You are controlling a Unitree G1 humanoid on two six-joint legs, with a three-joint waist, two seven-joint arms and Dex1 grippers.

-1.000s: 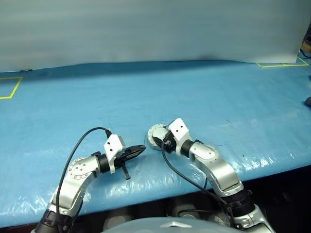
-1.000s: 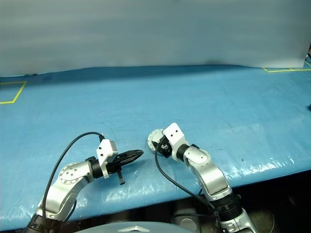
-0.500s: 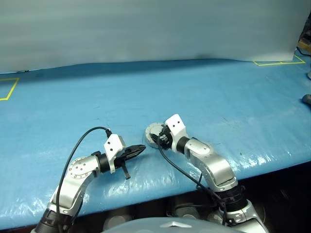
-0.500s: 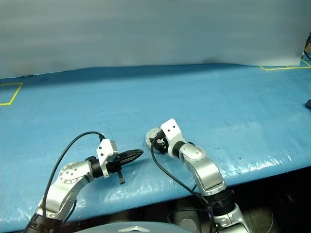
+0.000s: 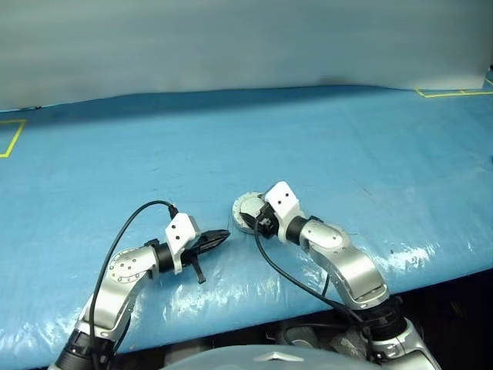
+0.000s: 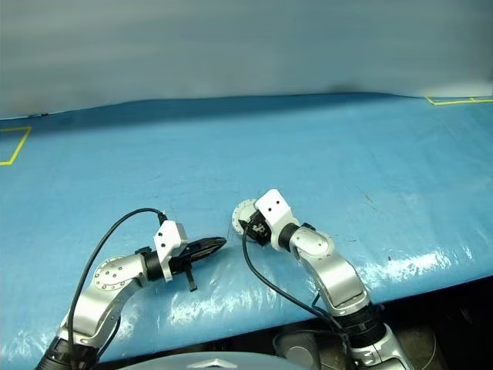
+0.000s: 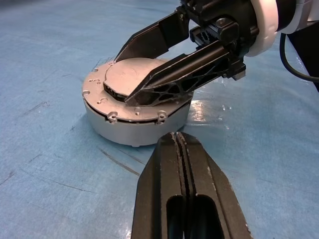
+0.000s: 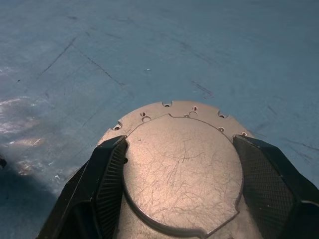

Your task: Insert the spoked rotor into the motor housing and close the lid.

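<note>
The motor housing [image 7: 132,117] rests on the blue surface [image 5: 347,146] near its front edge, with the lid [image 8: 182,172] lying flat on top, plain grey face up. The right tool [image 7: 130,74] straddles the lid, one finger [image 8: 102,189] against each side of its raised disc. The left tool [image 5: 218,237] is clenched on nothing, just beside the housing and apart from it
</note>
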